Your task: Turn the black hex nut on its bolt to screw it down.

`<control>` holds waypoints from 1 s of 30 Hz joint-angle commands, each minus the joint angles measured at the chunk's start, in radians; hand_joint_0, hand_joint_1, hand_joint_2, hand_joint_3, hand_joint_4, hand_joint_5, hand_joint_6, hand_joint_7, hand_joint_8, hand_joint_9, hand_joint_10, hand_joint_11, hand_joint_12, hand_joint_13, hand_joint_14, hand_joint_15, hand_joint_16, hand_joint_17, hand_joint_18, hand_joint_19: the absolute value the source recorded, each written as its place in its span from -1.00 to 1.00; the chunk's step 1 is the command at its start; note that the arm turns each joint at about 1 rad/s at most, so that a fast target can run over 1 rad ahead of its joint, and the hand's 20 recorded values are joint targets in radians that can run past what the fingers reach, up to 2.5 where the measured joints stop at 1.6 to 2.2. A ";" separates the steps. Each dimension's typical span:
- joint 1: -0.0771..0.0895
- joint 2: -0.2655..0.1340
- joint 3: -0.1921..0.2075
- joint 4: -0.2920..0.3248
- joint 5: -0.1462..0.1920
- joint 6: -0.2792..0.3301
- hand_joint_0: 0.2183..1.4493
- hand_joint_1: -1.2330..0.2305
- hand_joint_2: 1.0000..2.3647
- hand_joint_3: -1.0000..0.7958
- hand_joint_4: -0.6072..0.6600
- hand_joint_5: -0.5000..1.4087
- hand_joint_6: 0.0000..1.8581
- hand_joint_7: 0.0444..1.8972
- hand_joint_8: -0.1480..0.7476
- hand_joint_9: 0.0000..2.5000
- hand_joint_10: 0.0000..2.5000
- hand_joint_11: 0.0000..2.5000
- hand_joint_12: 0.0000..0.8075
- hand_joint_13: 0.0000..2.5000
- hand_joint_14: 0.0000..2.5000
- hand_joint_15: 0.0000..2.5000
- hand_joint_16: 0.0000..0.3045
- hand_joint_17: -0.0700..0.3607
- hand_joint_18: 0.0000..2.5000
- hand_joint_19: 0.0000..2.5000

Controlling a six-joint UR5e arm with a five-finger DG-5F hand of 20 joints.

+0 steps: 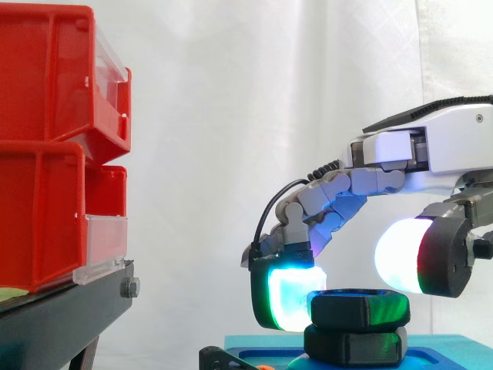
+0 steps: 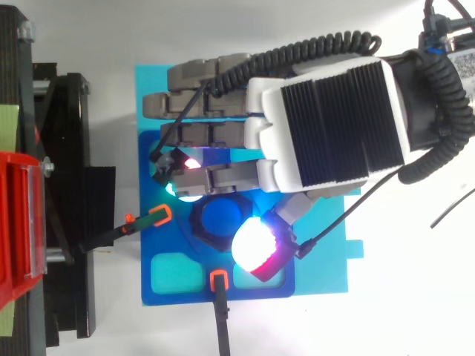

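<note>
Reaches in palm-down with the hand [image 2: 326, 119] and bends it around the nut [image 1: 358, 308]. Presses one glowing fingertip [image 1: 286, 301] against the flank farthest from the wrist and holds the thumb pad [image 1: 400, 254] off the opposite side, a little higher, clear of the rim. Reads as a one-finger touch on the flats, likely for carrying the nut round by a twist of the wrist; cannot vouch for the firmness of the fingertip's contact. Leaves the remaining fingers bent downward, clear of the nut.

Finds the nut between the glowing fingertip and the thumb pad, threaded on the blue bolt [image 2: 221, 215] and stacked over a black hex piece [image 1: 354, 344]; cannot tell a second nut from a bolt base there. Stands the bolt upright on a blue plate [image 2: 319, 278] below the hand, presumably for free access to the flats all round. Pins that plate with a black, orange-tipped clamp [image 2: 156, 216] ahead of the fingertips and a second clamp [image 2: 219, 280] beside the thumb, probably against slipping on the desk [image 2: 415, 311] during turning.

Counts one hand, one nut, one hex piece under it, one bolt, one plate, two clamps, and two red bins [image 1: 46, 92] stacked on a black stand [image 1: 69, 316] well beyond the fingertips.
</note>
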 commanded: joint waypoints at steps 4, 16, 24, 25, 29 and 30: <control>-0.022 0.002 -0.001 0.003 -0.022 -0.001 -0.49 0.39 -1.00 -0.44 0.06 -0.49 -0.46 0.25 -0.18 -0.42 -1.00 -1.00 -0.26 -0.63 -1.00 -1.00 -0.72 -0.23 -0.66 -0.74; -0.031 0.002 0.007 0.011 -0.027 -0.001 -0.49 0.40 -1.00 -0.44 0.12 -0.50 -0.46 0.19 -0.17 -0.42 -1.00 -1.00 -0.26 -0.63 -1.00 -1.00 -0.72 -0.22 -0.66 -0.74; -0.008 0.002 0.033 0.037 0.024 0.007 -0.50 0.40 -1.00 -0.44 0.15 -0.52 -0.46 0.06 -0.16 -0.43 -1.00 -1.00 -0.25 -0.63 -1.00 -1.00 -0.72 -0.22 -0.66 -0.74; -0.005 0.002 0.034 0.042 0.031 0.008 -0.50 0.40 -1.00 -0.44 0.15 -0.52 -0.46 0.05 -0.16 -0.43 -1.00 -1.00 -0.25 -0.63 -1.00 -1.00 -0.72 -0.22 -0.66 -0.73; 0.035 0.000 0.037 0.049 0.074 0.011 -0.50 0.41 -1.00 -0.44 0.14 -0.52 -0.46 0.02 -0.16 -0.43 -1.00 -1.00 -0.25 -0.63 -1.00 -1.00 -0.72 -0.22 -0.66 -0.74; 0.038 0.000 0.037 0.048 0.077 0.010 -0.50 0.41 -1.00 -0.44 0.16 -0.52 -0.46 0.02 -0.16 -0.43 -1.00 -1.00 -0.25 -0.63 -1.00 -1.00 -0.72 -0.22 -0.66 -0.74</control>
